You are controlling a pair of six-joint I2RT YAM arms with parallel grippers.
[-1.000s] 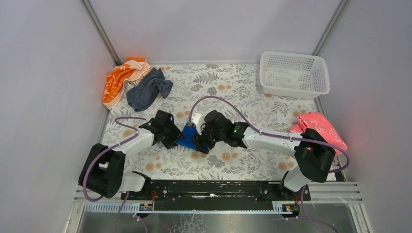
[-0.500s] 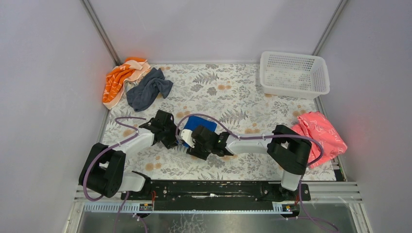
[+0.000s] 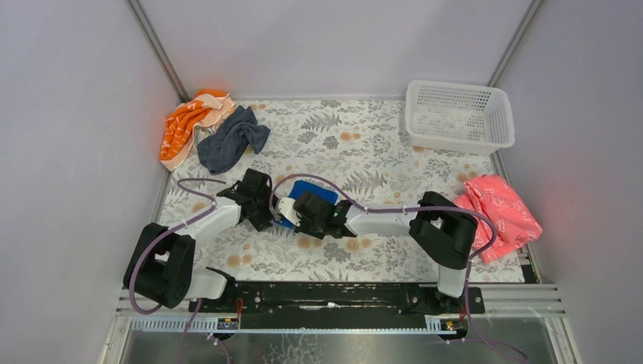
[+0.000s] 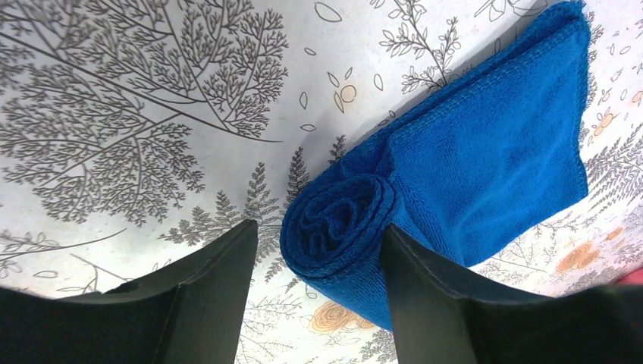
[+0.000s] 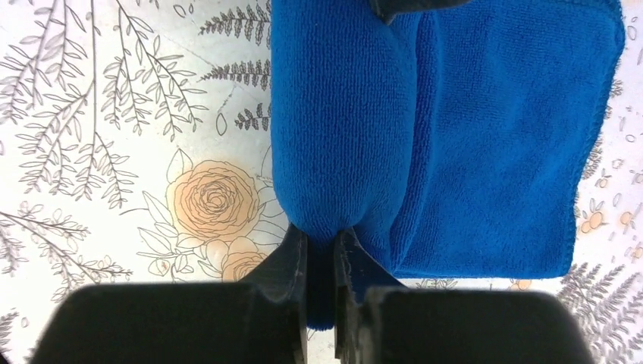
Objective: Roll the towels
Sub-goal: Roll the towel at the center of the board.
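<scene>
**Floral-print bench [image 3: 364, 152]: blue towel [image 4: 485, 159] half-rolled between two hands**

Grey walls on three sides of the bench. At mid-bench, close to the arms: blue towel, bright and plain, with fine looped pile and a stitched hem. One part wound into a thick spiral roll, the rest lying flat in a folded layer beside it. Left hand [image 4: 315, 246] spread wide, fingers on either side of the roll's spiral end; contact perhaps on one side only, hard to tell. Right hand [image 5: 322, 243] narrowed to a slit, pinching cloth at the roll's opposite end. Grey towel [image 3: 231, 140] crumpled and unrolled near the far left corner, just beside an orange striped cloth [image 3: 186, 125], well apart from both hands.

Handling, as judged: light, soft and limp, grippy rather than slick. No stiffness to keep the coil, so likely to slacken once released. Best taken at both ends of the roll, low against the bench, with even pressure to keep the layers tight and the edges level.
</scene>
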